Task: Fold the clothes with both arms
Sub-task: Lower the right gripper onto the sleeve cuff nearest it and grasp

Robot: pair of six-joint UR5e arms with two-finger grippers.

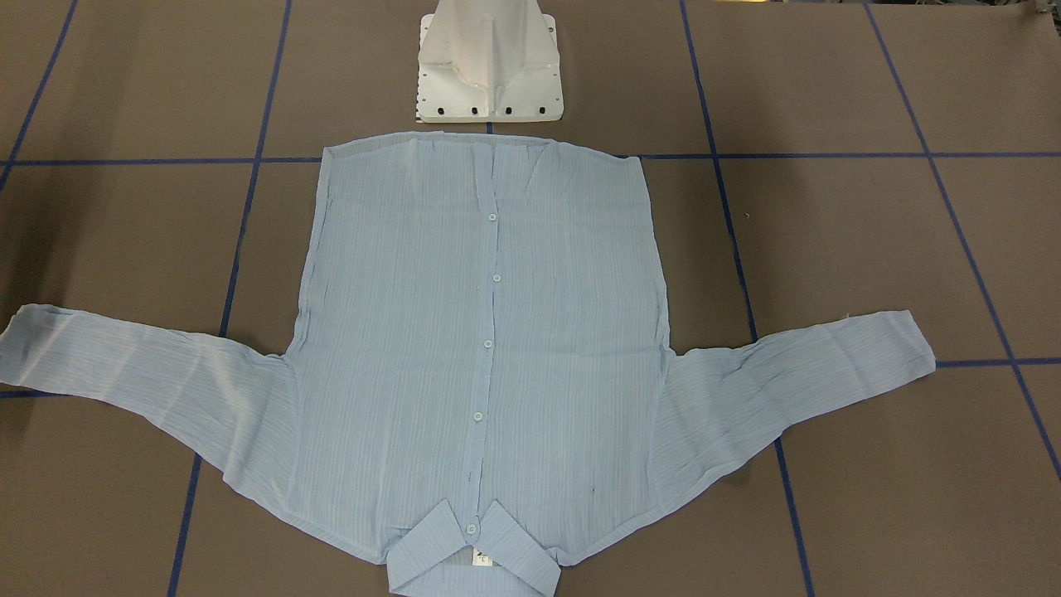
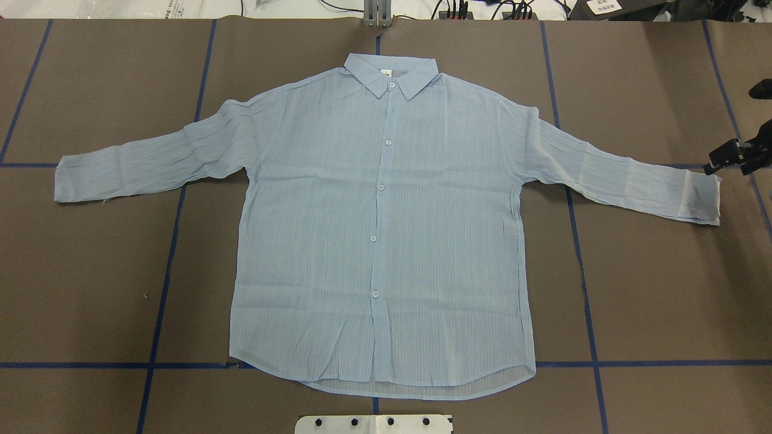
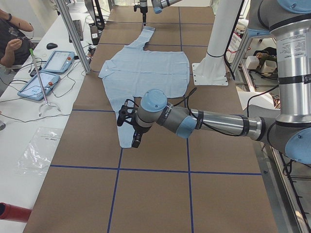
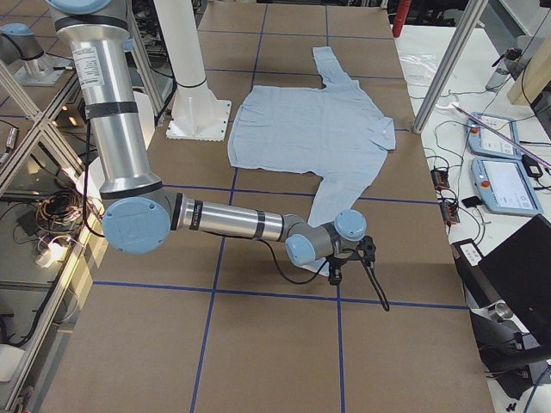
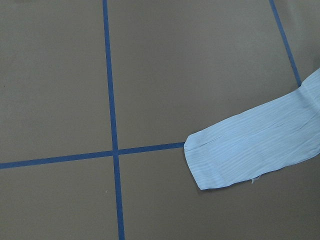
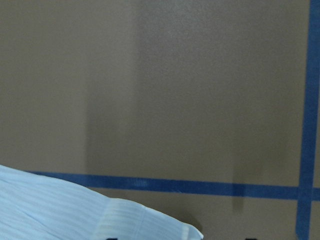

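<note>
The light blue striped shirt (image 2: 386,229) lies flat and buttoned, front up, with its collar (image 2: 391,73) toward the far side and both sleeves spread out. My right gripper (image 2: 719,159) hovers just beyond the right sleeve's cuff (image 2: 702,196). The right wrist view shows that cuff (image 6: 150,220) at the bottom, with two dark fingertips wide apart at the lower edge, so this gripper is open. My left gripper (image 3: 132,132) shows only in the exterior left view, above the left sleeve's cuff (image 5: 215,160). It is open.
The white pedestal base (image 1: 489,75) stands just behind the shirt's hem. Blue tape lines (image 2: 175,241) cross the brown table cover. A side desk holds tablets (image 3: 53,60) and cables, with a person (image 3: 12,34) beside it. A metal frame post (image 3: 73,34) stands at the table's edge.
</note>
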